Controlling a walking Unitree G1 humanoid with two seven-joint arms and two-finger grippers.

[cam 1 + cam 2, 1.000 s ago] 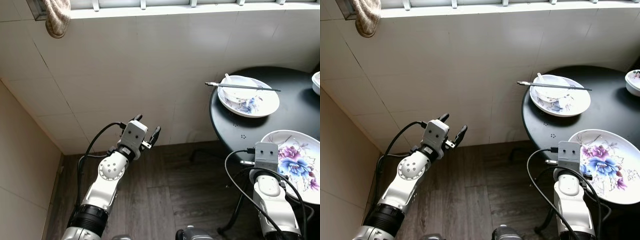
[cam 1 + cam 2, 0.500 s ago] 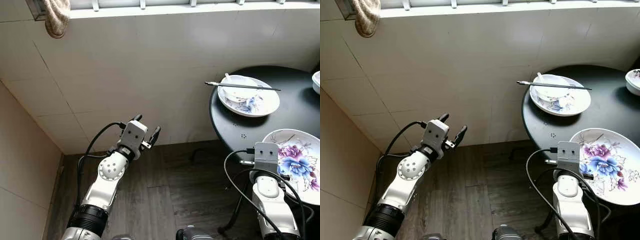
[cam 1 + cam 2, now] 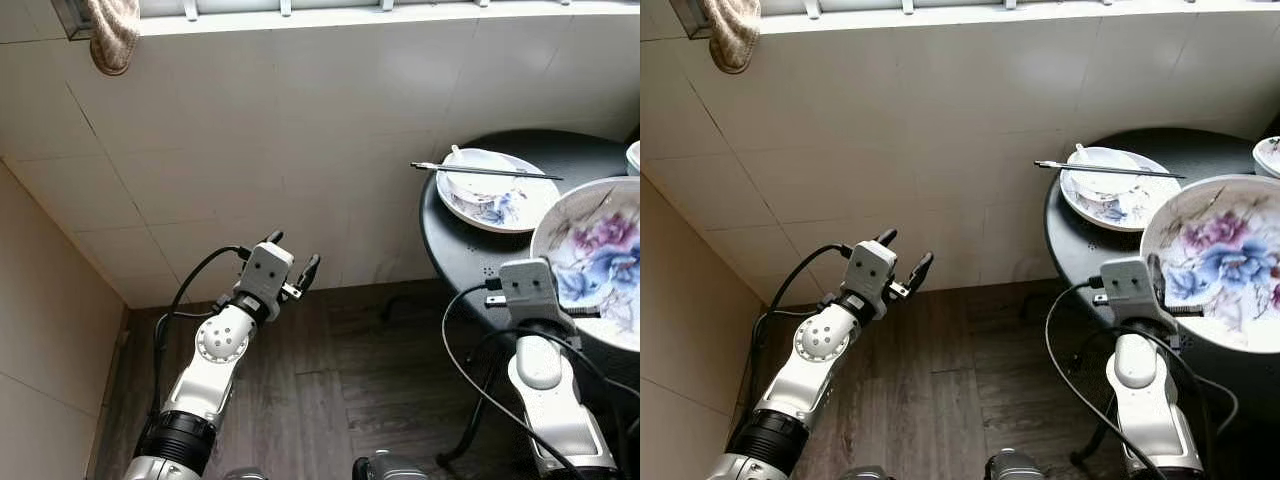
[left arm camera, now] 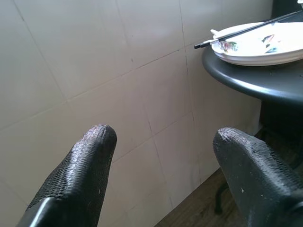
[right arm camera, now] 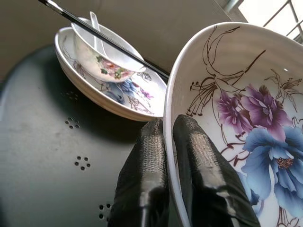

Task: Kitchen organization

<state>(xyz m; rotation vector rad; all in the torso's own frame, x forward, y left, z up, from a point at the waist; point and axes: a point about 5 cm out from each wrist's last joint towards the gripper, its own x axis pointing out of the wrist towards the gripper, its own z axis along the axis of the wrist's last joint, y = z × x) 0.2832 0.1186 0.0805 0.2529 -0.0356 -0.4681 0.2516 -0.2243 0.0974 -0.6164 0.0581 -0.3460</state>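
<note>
While lifted: floral plate point(image 3: 1225, 265) hangs tilted above the near edge of the round black table point(image 3: 1200, 160), clear of its top, flowered face turned up toward the camera.
Grip: right gripper point(image 5: 166, 142) pinches the plate's rim, one black finger on the painted inner side, the other behind the rim, fingers clenched on it.
Handling (judged): glazed ceramic, stiff, fairly heavy for a rim pinch, slick and breakable; a hold deep over the rim with the plate kept near level should resist slipping or swinging.
Risk (judged): tilt loads the pinch point; a knock against the table edge could chip it.
Neighbour: second floral plate point(image 3: 497, 192) sits at the far edge of the table nearest the wall, carrying a small bowl point(image 5: 102, 59) with a white spoon point(image 5: 97, 30) in it and dark chopsticks point(image 3: 485, 172) laid across.
Far right edge: another bowl point(image 3: 1268, 155), partly cut off.
Left gripper point(image 4: 161, 161): fingers spread apart, holding nothing, raised over the wooden floor point(image 3: 320, 400) facing the tiled wall point(image 3: 300, 130).
Ledge: cloth point(image 3: 112, 35) hangs at top left.
</note>
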